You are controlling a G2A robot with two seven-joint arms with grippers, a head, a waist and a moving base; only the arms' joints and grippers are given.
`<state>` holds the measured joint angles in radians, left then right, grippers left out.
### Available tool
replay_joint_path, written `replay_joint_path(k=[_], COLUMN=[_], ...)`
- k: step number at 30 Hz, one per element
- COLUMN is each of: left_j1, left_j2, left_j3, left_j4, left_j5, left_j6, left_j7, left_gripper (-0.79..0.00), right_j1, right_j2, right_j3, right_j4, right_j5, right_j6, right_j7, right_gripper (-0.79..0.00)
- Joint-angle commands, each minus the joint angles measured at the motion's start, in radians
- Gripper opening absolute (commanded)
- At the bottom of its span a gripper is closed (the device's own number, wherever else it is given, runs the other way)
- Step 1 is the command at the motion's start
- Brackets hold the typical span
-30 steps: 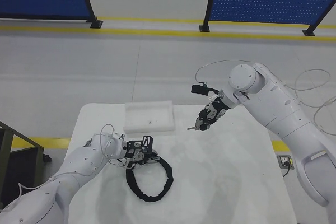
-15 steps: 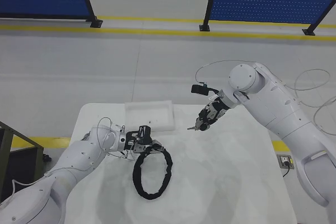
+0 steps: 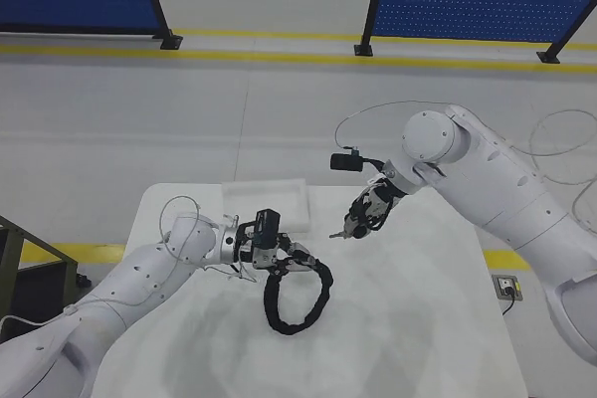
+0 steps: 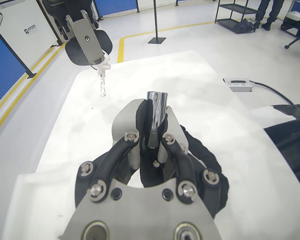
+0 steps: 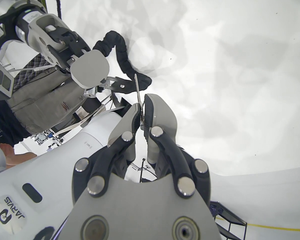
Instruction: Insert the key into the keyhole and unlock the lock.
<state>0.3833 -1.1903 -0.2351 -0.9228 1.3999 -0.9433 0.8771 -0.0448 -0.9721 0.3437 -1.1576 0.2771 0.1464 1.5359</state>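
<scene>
The cable was black, fabric-textured. Its chrome cylinder, mirror-bright, sat between pale grey fingers lined with black pads. The key beyond those fingers was silver, and the counter beneath them was plain white.

I have the left gripper clamped on the lock, chrome barrel end facing away from me. Beyond it the right gripper pinches the key, blade pointing down over the white table, apart from the barrel.
</scene>
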Motion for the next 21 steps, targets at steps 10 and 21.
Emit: replay_joint_path(k=[10, 21], left_j1=[-0.033, -0.051], left_j2=[0.043, 0.047], left_j3=[-0.030, -0.040], left_j4=[-0.124, -0.196], left_j5=[-0.085, -0.141], left_j6=[-0.022, -0.016], left_j7=[-0.022, -0.016], left_gripper=[-0.785, -0.785], right_j1=[0.200, 0.247], right_j2=[0.188, 0.266], right_j3=[-0.159, -0.174], right_j4=[-0.240, -0.310], right_j5=[0.409, 0.537], right_j6=[0.030, 0.037], right_j7=[0.000, 0.000], right_gripper=[-0.785, -0.785])
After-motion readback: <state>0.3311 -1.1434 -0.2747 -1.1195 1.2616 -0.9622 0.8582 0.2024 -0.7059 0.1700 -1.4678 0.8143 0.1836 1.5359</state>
